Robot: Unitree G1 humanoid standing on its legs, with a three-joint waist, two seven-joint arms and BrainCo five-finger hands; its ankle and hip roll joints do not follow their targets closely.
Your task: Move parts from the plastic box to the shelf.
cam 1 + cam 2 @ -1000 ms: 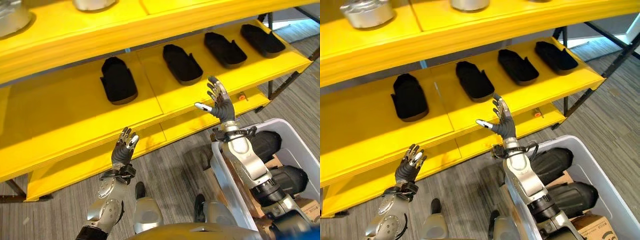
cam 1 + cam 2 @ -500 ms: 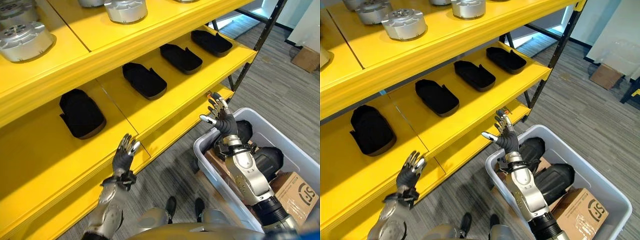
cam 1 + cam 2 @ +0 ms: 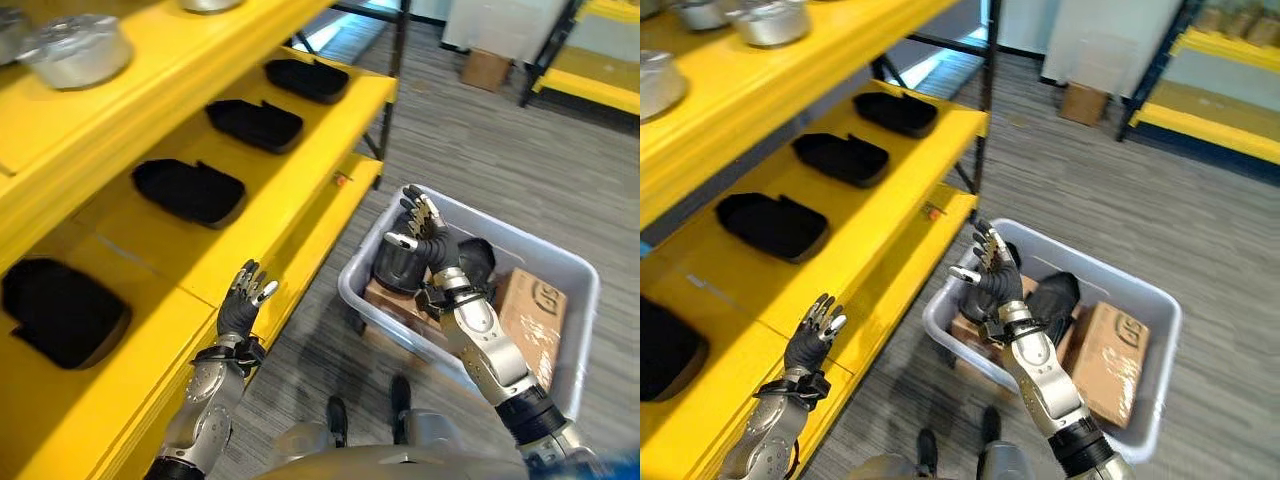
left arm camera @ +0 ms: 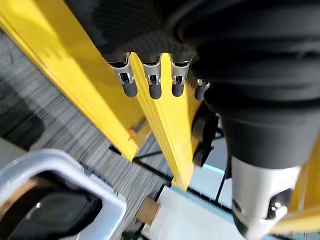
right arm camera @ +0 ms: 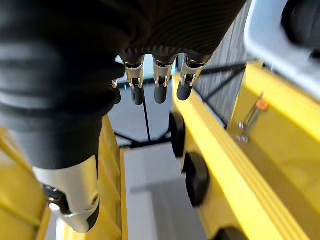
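A grey plastic box (image 3: 572, 292) stands on the floor to the right of the yellow shelf (image 3: 300, 150). Inside it lie black rounded parts (image 3: 398, 270) and a brown carton (image 3: 525, 312). My right hand (image 3: 425, 235) is raised over the box's far left corner, fingers straight (image 5: 160, 85), holding nothing. Open as well, my left hand (image 3: 243, 305) hovers in front of the shelf's lower edge (image 4: 165, 140). Several black moulded trays (image 3: 190, 190) sit along the middle shelf board.
Silver metal parts (image 3: 75, 50) rest on the upper shelf board. The shelf's black upright (image 3: 395, 60) stands just behind the box. A cardboard box (image 3: 487, 68) and another yellow rack (image 3: 600, 85) lie farther off across the grey carpet.
The camera has swung right, bringing the whole box into view. My right hand has gone from in front of the shelf to above the box. Both hands stay open.
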